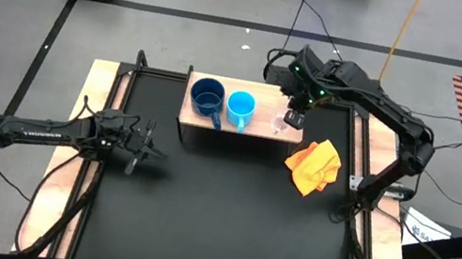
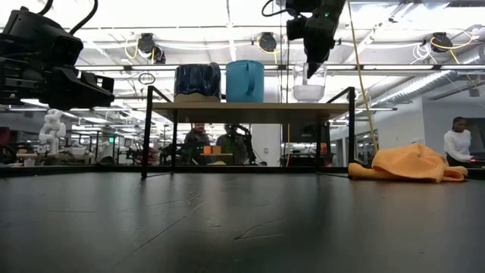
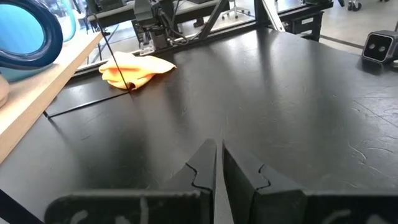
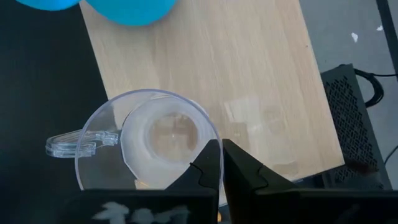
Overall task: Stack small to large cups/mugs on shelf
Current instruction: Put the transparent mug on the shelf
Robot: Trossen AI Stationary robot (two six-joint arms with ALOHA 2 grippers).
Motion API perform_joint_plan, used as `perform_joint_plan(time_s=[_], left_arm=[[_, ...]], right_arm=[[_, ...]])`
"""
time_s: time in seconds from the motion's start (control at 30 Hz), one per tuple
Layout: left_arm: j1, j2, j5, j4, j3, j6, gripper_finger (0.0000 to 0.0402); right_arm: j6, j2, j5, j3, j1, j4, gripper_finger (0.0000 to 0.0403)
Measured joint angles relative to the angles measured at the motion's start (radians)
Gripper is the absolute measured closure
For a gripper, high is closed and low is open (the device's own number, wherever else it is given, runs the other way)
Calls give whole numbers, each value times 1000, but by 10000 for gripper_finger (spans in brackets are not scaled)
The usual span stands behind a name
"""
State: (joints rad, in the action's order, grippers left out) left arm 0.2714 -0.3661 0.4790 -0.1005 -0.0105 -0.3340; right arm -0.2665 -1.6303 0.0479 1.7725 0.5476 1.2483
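The shelf (image 1: 254, 132) stands at the table's far middle. On its wooden top board, each on its base, stand the dark navy mug (image 1: 206, 97) at the left and the sky-blue mug (image 1: 240, 106) beside it. My right gripper (image 1: 293, 117) is over the board's right part, shut on the clear glass cup (image 2: 308, 85). The cup's bottom is just over the board (image 2: 250, 106); whether it touches, I cannot tell. My left gripper (image 1: 144, 148) waits low at the table's left, shut and touching nothing. My right gripper pinches the glass cup's wall at the rim (image 4: 214, 142) between its two fingers, on the side away from the handle (image 4: 68, 143). The fingers come from above, slanting steeply down. The cup hangs upright below them, mouth up.
An orange-yellow cloth (image 1: 313, 166) lies crumpled on the black table, right of the shelf. Pale wooden planks (image 1: 80, 122) run along both table sides. The table in front of the shelf (image 1: 225, 214) is bare. People show in the room beyond (image 2: 457, 140).
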Motion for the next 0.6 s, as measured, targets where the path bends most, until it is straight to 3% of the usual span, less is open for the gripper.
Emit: perform_joint_plan(time_s=[0.6], left_arm=[[0,0,2,0,0,1,371]], right_arm=[[-5,-15,5,0,0,1,403]])
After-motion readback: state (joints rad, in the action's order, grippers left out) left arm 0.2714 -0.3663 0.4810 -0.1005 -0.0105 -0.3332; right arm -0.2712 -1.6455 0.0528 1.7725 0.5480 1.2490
